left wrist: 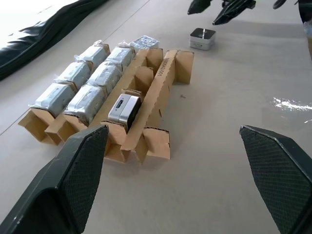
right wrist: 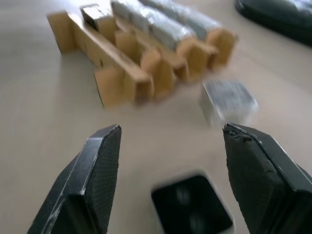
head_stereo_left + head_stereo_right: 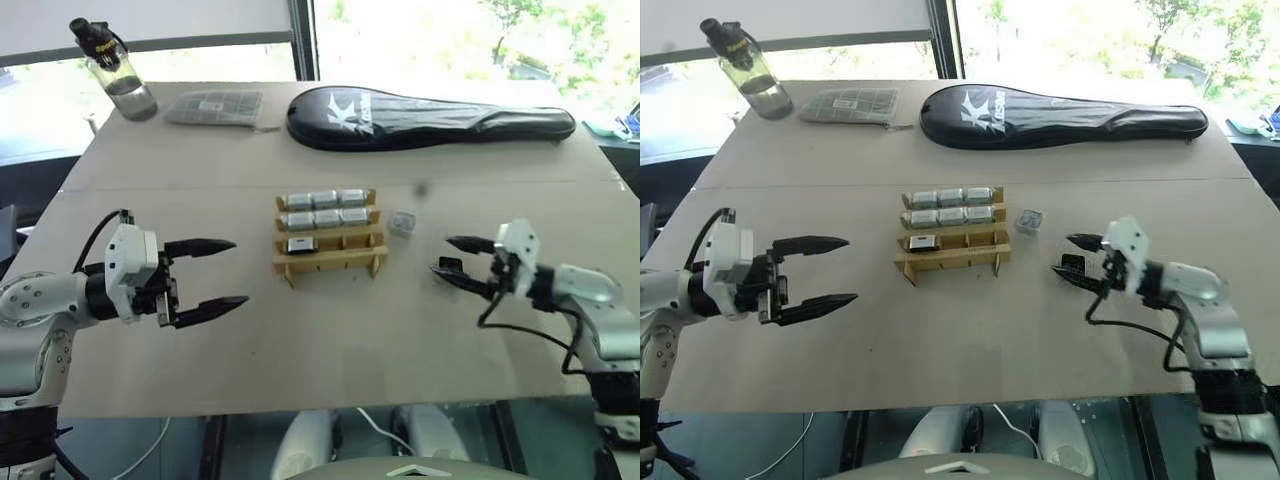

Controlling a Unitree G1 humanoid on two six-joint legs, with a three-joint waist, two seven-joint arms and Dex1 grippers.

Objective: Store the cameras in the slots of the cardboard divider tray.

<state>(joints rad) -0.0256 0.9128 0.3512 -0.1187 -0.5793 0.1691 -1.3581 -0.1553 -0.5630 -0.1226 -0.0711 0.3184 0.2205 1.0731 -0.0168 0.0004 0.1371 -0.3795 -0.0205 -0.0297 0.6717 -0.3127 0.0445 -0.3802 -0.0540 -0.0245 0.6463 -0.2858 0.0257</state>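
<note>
While tray (image 3: pixel 329 236) sits mid-table with seven cameras slotted, two lie loose toward right edge. Right gripper (image 3: pixel 452 256) parted, empty, over black-faced camera (image 3: pixel 1072 265); left gripper (image 3: pixel 218 272) wide, empty. Centre fingers, then close.

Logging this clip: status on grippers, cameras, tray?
Left gripper and right gripper open, empty. Seven cameras in cardboard divider tray; two loose cameras on table, one beside tray, one below right gripper. Nothing blocking.

both arms are silver-grey with rounded joints, each ending in a white boxy wrist block. the left tool (image 3: pixel 222 273) and right tool (image 3: pixel 451 256) carry tapered black fingers; black cables loop along the forearms.
</note>
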